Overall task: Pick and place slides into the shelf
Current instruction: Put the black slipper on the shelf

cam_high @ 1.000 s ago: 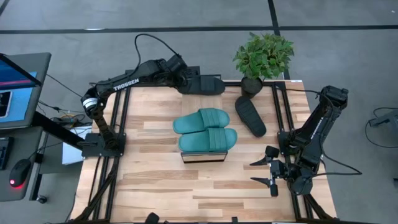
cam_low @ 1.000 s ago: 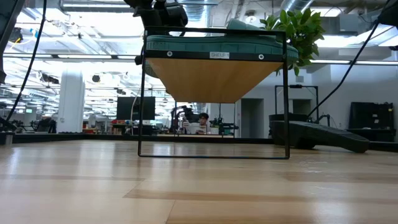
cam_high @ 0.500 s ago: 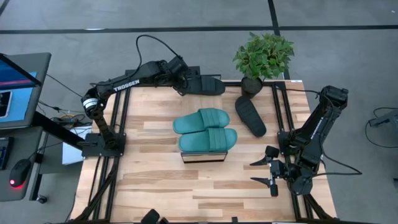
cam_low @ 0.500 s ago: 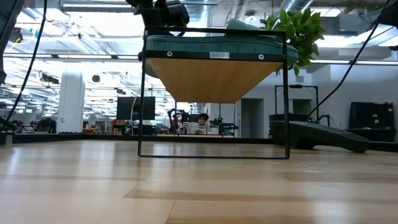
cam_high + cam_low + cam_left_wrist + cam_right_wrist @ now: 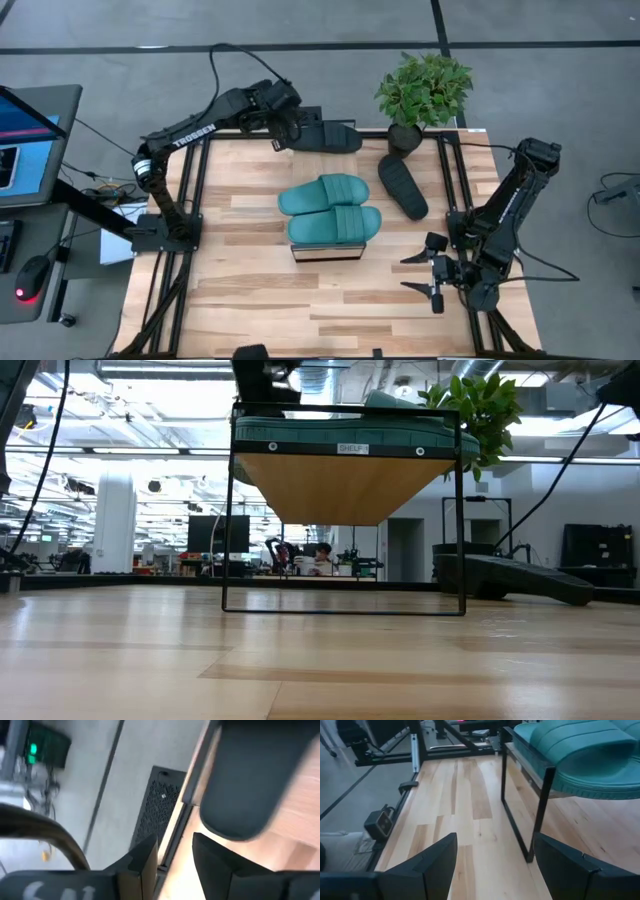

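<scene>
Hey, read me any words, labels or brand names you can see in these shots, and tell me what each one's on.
"TROSSEN": white letters along the left arm, high view.
"SHELF", only just legible: small pale label on the front edge of the shelf, low view.
Laptop screen at the high view's left edge: too small to read.
Nothing readable in either wrist view.

The near half of the surface (image 5: pixel 300 300) lies bare and open to a reach. At its middle the shelf (image 5: pixel 325 250) stands on thin black legs, its top filled by two teal slides (image 5: pixel 330 208); the room under it is clear from side to side. A black slide (image 5: pixel 402 185) lies right of it, another black slide (image 5: pixel 325 136) on the far edge, and a potted plant (image 5: pixel 422 92) crowds the far right corner.
</scene>
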